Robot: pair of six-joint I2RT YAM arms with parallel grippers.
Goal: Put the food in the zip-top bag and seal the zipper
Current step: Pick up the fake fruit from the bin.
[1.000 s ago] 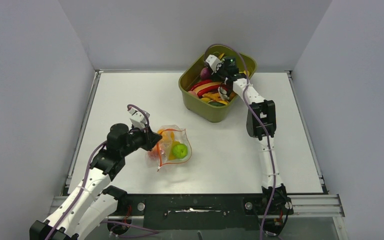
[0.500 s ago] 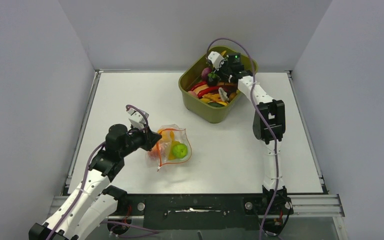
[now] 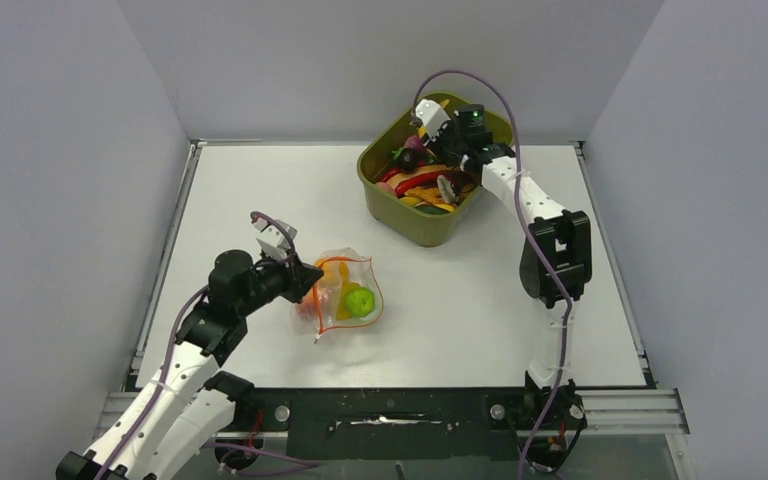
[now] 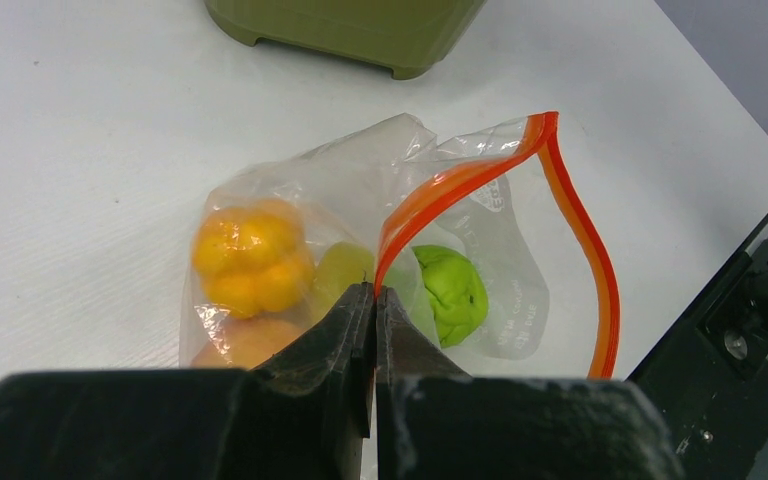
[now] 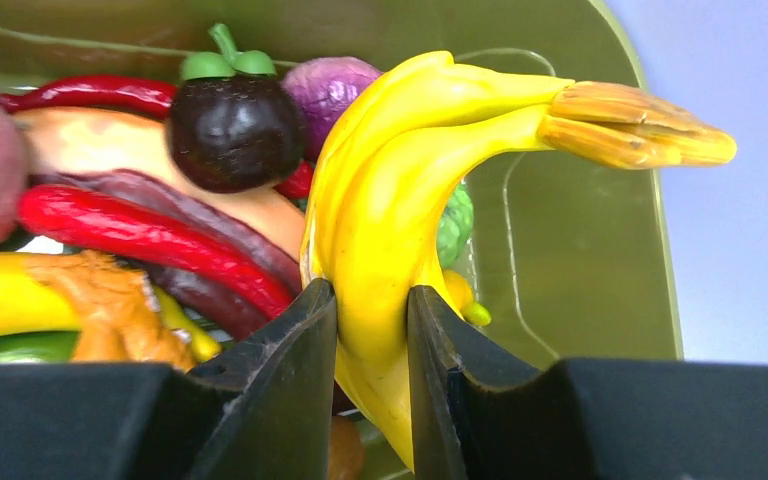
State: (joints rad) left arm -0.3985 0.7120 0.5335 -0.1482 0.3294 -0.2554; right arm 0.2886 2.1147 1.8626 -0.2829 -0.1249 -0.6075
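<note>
The clear zip-top bag lies on the table left of centre, its mouth gaping open; it also shows in the left wrist view. Its orange-red zipper loops round the mouth. Inside lie an orange pepper, a green pepper and a peach. My left gripper is shut on the zipper edge at the bag's left side. My right gripper is shut on yellow bananas, held over the olive-green tub.
The tub at the back holds more toy food: red chillies, a dark purple mangosteen, a purple onion. Walls close in the table on three sides. A black rail runs along the near edge.
My right arm has swung its elbow to the right and lifted the wrist over the tub. The left arm and the bag have hardly moved.
</note>
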